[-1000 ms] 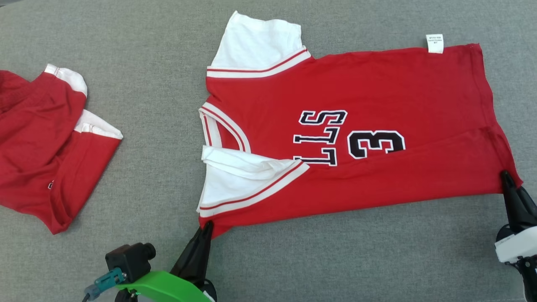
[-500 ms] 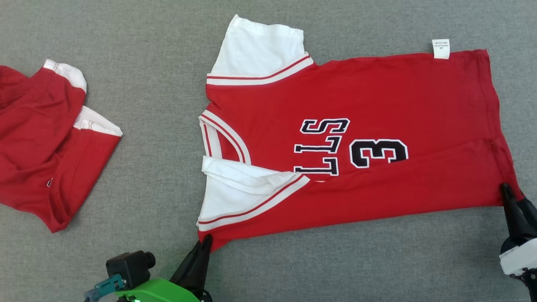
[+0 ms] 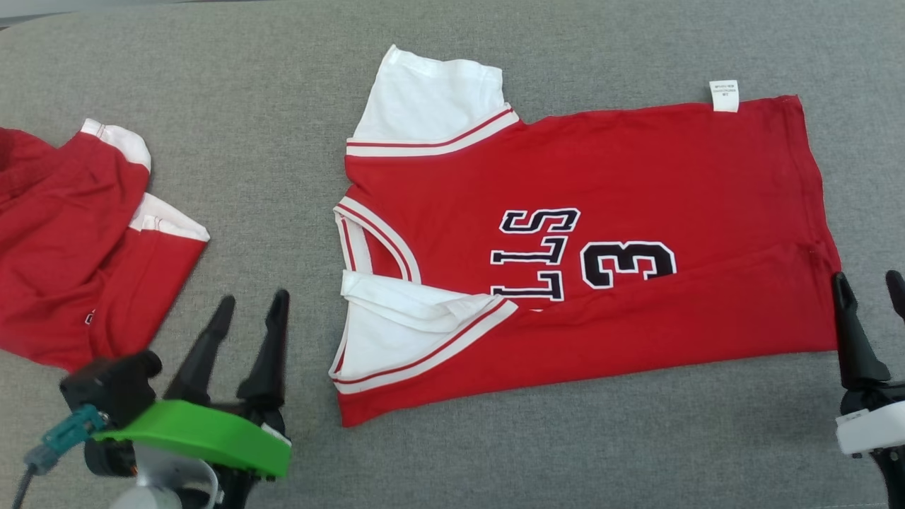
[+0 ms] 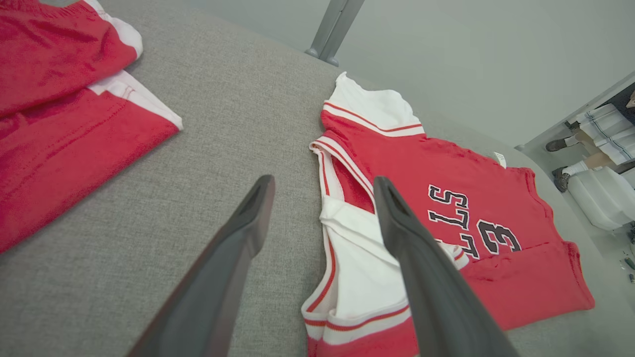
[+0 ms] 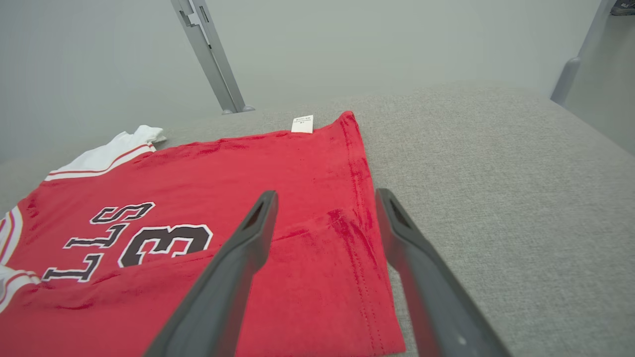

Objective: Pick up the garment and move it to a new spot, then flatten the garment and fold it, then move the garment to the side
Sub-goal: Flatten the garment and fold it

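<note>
Head view shows that both pincers have just let go. Half a second ago the left gripper [image 3: 253,300] pinched the garment [image 3: 636,177] at its near shoulder corner and the right gripper [image 3: 867,279] pinched the near hem corner. Now both stand spread wide with nothing between the fingers.

The garment lies flat on the grey cushion [image 3: 247,85], from the middle of this view out toward 3 o'clock, with the collar toward 9 o'clock and the hem toward 3 o'clock. Its near long edge is laid over as a folded band [image 3: 672,318] that covers the lower part of the lettering, and the near sleeve [image 3: 396,332] is turned in with it. I judge that the 1st lengthwise fold is placed and the far side, where the white label [image 3: 724,95] sits at 1 o'clock, is not yet folded.

The left gripper has drawn back to 7 o'clock, apart from the garment, fingers pointing to 12 o'clock. In the left wrist view the left gripper [image 4: 323,186] looks down at the collar and sleeve. The right gripper waits at 4 o'clock, just beside the hem; in the right wrist view the right gripper [image 5: 326,198] hangs above the hem corner. The other red cloth [image 3: 63,240] rests at 9 o'clock, well apart.
</note>
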